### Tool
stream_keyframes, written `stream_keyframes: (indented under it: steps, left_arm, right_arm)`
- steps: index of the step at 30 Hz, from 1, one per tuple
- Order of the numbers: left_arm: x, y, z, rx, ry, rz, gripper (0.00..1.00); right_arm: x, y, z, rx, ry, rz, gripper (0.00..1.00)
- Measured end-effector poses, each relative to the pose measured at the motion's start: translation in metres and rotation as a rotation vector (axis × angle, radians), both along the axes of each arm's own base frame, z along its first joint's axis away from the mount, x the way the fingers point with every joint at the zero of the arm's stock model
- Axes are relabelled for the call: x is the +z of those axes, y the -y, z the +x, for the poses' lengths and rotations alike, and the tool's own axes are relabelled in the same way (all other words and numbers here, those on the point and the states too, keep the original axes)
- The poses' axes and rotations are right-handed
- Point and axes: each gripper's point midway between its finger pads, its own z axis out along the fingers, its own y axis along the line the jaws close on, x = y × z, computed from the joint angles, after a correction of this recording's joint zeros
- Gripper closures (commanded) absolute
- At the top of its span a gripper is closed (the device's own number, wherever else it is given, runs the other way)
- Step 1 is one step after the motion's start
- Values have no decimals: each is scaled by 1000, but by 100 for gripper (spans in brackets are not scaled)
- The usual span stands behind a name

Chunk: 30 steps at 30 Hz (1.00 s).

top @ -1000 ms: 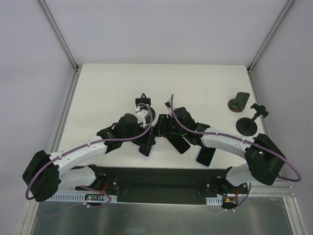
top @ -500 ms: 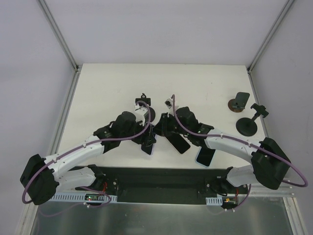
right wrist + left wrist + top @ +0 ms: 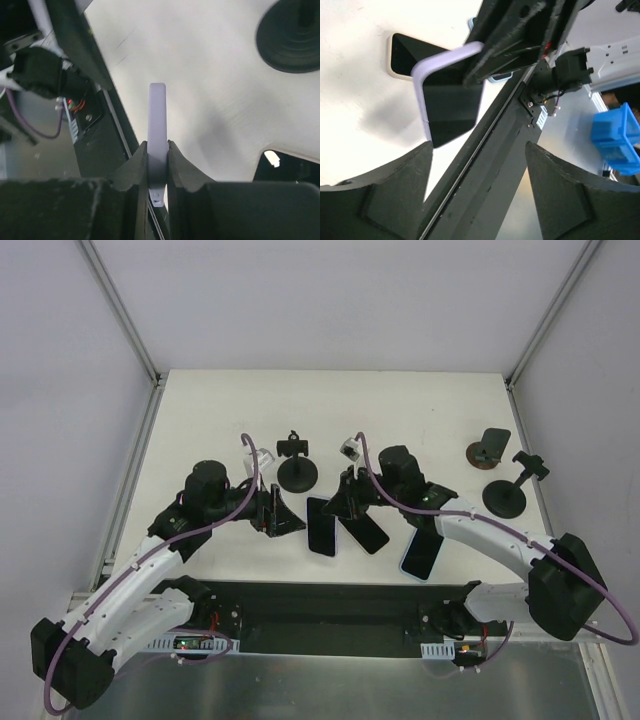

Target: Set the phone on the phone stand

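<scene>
Phone: the lavender-cased phone (image 3: 157, 107) is in the right pincer (image 3: 158, 147), seen edge-on from the right wrist. In the top view it hangs tilted low over the desk (image 3: 220, 420), between the two arms. Whether its lower corner touches the surface I cannot tell.
Right pincer: closed on the phone, one finger pressed against each broad face near the upper end.
Left pincer (image 3: 479, 150): spread wide with nothing between its fingers, just to the left of the phone and facing it.
Phone stand (image 3: 297, 473): round dark base with a small clamp head, standing just beyond the phone and carrying nothing. Its base shows at the upper right of the right wrist view.
Other stands: a tall stand (image 3: 505, 495) and a small stand (image 3: 488, 448) stand well apart at the right side of the desk, neither holding a phone. Which stand the task means cannot be told, and the near one is my guess.
Other phones: a dark phone (image 3: 368, 530) lies flat just right of the held one, and a blue-edged phone (image 3: 420, 555) lies flat beside the right forearm.
Done: the pickup looks complete, with a firm one-arm hold.
Left to do: carry the phone to the stand, turn it to suit the cradle, seat it and let go.
Progress: about halfway by my reading, since nothing rests on any stand yet.
</scene>
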Motion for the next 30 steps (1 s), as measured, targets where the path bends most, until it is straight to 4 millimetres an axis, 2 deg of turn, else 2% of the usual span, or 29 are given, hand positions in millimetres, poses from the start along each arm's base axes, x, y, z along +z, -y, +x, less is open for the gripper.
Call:
stream_keyframes:
  steps: [2, 3, 5, 6, 7, 10, 12, 15, 16, 18, 23, 28, 30]
  left_arm:
    - [2, 0, -3, -30, -17, -15, 41]
    - [3, 0, -3, -42, -20, -20, 39]
    - [8, -1, -2, -63, -17, -31, 31]
    - [11, -1, -1, -72, -13, -39, 20]
    - [14, -1, -1, -79, -6, -45, 17]
    - [24, 0, -2, -118, 19, -72, 17]
    - [30, 3, -4, -158, 21, -90, 21]
    - [36, 7, 0, -184, 17, -102, 32]
    - [39, 9, 1, -196, 13, -108, 38]
    - [46, 14, 6, -213, 17, -121, 43]
    - [63, 24, 12, -282, 29, -178, 63]
    - [67, 28, 8, -346, 8, -213, 62]
    - [71, 28, 6, -363, 12, -224, 66]
  right_arm:
    - [7, 0, -13, 94, 33, 2, 99]
    - [13, 0, -20, 136, 50, 9, 99]
    - [28, 1, -29, 207, 95, 28, 99]
    - [37, 1, -32, 236, 121, 39, 99]
    - [46, 1, -34, 260, 144, 52, 99]
    - [70, -2, -37, 315, 201, 91, 99]
    - [84, -3, -38, 339, 229, 113, 99]
    - [103, -6, -38, 367, 252, 143, 99]
    - [109, -7, -37, 377, 259, 155, 99]
    - [121, -10, -35, 392, 271, 174, 99]
    - [132, -12, -28, 399, 276, 193, 99]
    - [129, -10, -25, 383, 244, 187, 99]
    - [130, -10, -26, 379, 229, 189, 99]
